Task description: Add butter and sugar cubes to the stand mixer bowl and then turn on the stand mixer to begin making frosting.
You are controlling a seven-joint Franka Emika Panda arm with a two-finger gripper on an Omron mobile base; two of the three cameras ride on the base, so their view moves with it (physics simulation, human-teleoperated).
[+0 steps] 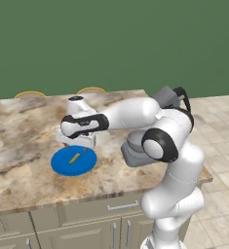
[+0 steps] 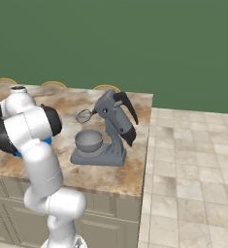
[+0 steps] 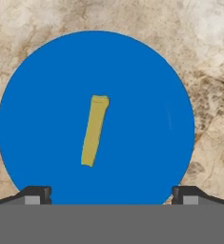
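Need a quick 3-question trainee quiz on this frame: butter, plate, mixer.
1. True or false: the butter lies on the blue plate.
2. The pincer is: A) shut on the butter B) open above the plate C) inside the stand mixer bowl.
3. Fill in: the head of the stand mixer is tilted ____, whisk clear of the bowl.

Key: 1 true; 2 B; 3 up.

Marbled stone counter (image 1: 18, 146), grey metal bowl (image 2: 89, 140)
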